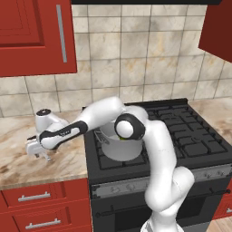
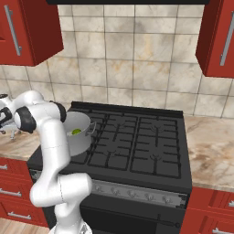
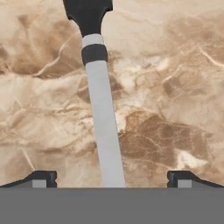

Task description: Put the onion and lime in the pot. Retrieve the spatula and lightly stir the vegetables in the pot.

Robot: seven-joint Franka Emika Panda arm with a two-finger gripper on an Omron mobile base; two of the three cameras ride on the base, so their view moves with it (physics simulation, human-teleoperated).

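gripper (image 3: 112,180) jaws stand wide apart either side of the spatula (image 3: 99,105) handle lying on the marble counter (image 3: 175,87). farther right, the pot (image 1: 121,146) on the stove (image 2: 137,137) holds the lime (image 2: 76,132), half hidden behind the arm.

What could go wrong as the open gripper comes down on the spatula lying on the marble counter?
The open gripper straddles the thin silver-grey handle of the black-bladed spatula, which lies flat on the marble counter; the fingertips may strike stone first. The handle runs slightly off-centre, so closing could swivel it. Carrying it back, the blade might clip the grey steel pot.
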